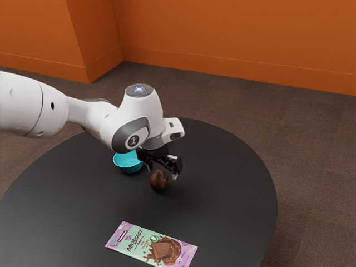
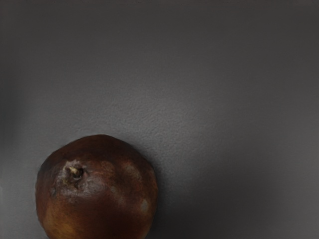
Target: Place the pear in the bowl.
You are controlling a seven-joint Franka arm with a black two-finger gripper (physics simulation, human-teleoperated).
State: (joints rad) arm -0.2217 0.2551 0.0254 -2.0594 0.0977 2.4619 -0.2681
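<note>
The exterior view is taken from the side of the arm (image 1: 83, 111), above the black table (image 1: 222, 206). It is directed obliquely down across the tabletop toward the orange wall (image 1: 222, 33), and is set well back. The wrist view is taken from the arm's far end, directed down at the tabletop from close range. The pear (image 1: 159, 181) and adjacent table surface are shared by both.

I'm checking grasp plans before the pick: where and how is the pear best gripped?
Probably around the rounded body of the pear, coming from above and closing on opposite sides: it stands stem up, with round flanks to squeeze.
</note>
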